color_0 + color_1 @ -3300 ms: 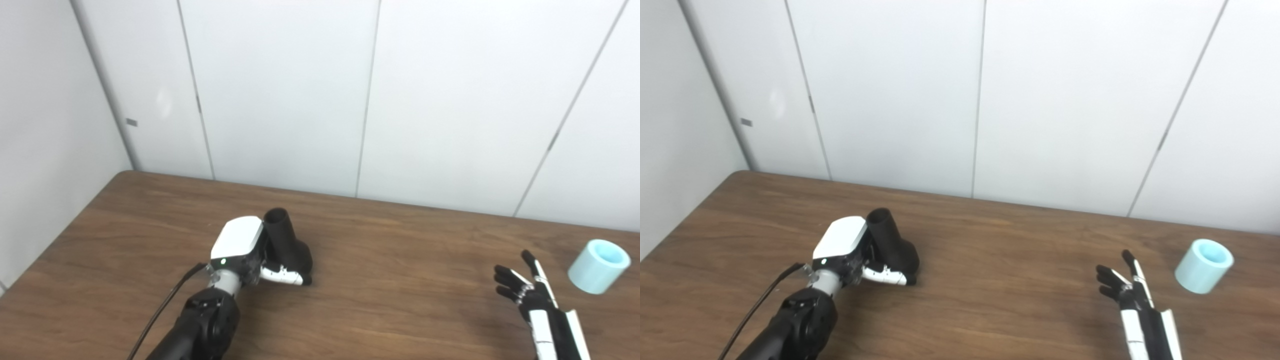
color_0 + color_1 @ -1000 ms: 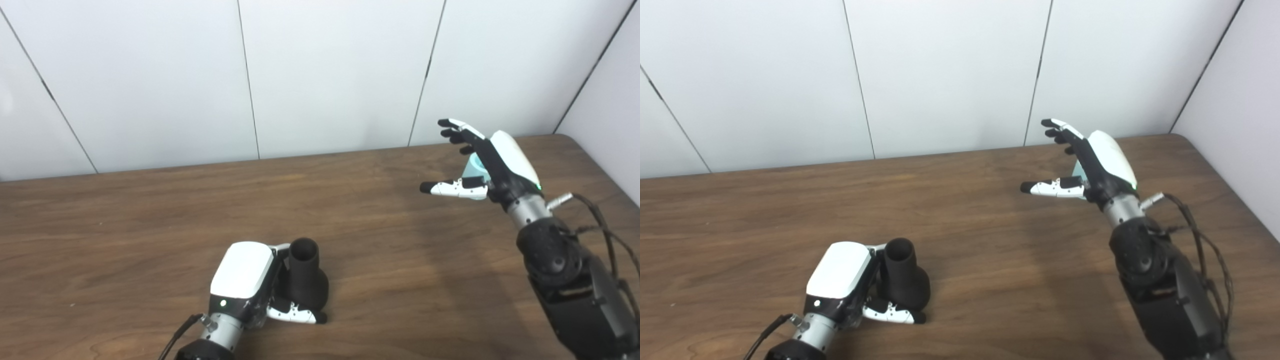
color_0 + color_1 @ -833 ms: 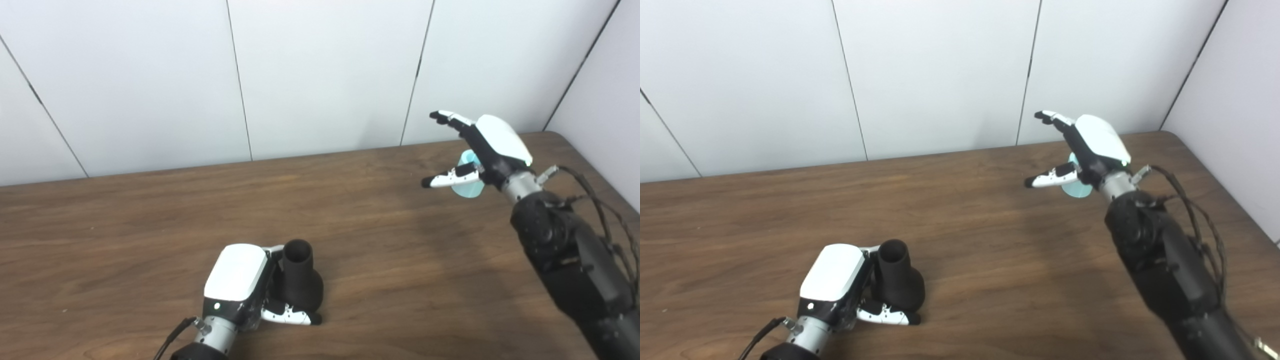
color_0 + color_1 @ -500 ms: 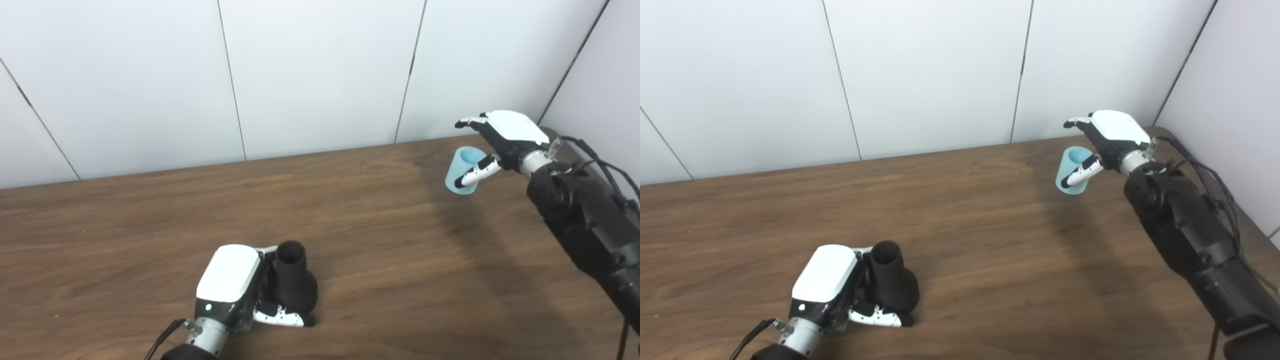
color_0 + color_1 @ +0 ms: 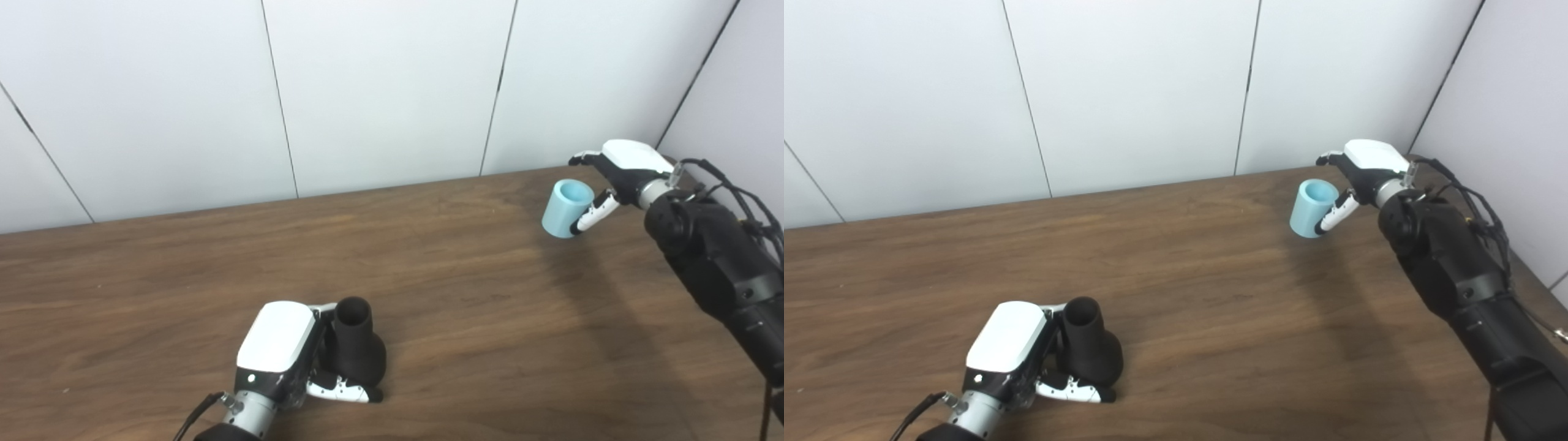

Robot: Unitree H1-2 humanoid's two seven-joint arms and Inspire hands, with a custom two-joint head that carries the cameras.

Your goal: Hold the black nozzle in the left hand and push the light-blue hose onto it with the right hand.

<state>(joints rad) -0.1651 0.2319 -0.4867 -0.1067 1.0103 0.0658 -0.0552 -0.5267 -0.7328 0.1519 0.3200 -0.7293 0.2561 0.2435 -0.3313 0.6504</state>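
Fingers of the left hand are wrapped round the black nozzle, which stands on the wooden table near its front edge, open mouth upward. Far off at the back right corner, the right hand curls loosely about the light-blue hose, thumb along its near side, fingers over the far rim; whether it truly grips, I cannot tell. Between them lies a wide stretch of bare tabletop.

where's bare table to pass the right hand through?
Bare table between the nozzle in the left hand and the hose at the right hand; also far left. Crowded only at those two spots.
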